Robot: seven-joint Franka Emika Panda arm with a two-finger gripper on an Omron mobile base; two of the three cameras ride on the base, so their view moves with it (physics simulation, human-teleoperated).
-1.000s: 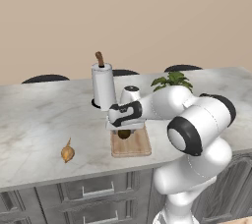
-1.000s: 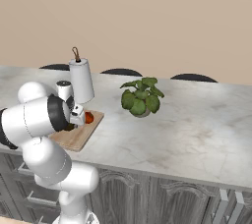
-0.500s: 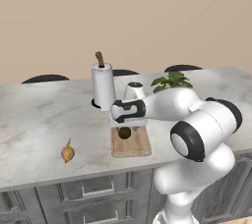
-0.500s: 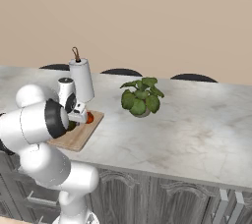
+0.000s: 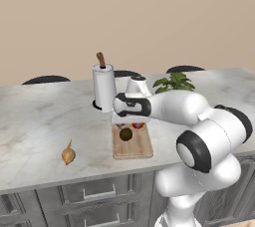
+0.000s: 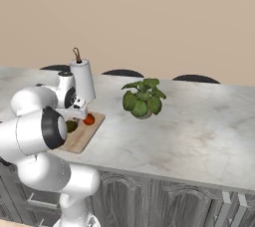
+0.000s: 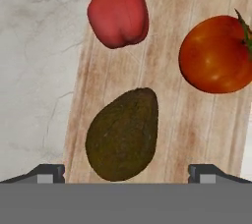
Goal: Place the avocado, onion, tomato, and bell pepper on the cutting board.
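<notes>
- The pincer [image 7: 125, 173] hangs wide open above the cutting board [image 5: 132, 145], gripping nothing.
- The avocado [image 7: 123, 133] lies on the board between the spread fingertips [image 7: 48, 173].
- A red bell pepper [image 7: 118, 15] and a tomato [image 7: 216, 54] also lie on the board.
- The onion [image 5: 68, 155] sits on the table [image 5: 40, 121], well left of the board.

Even, soft, shadowless rendered light
</notes>
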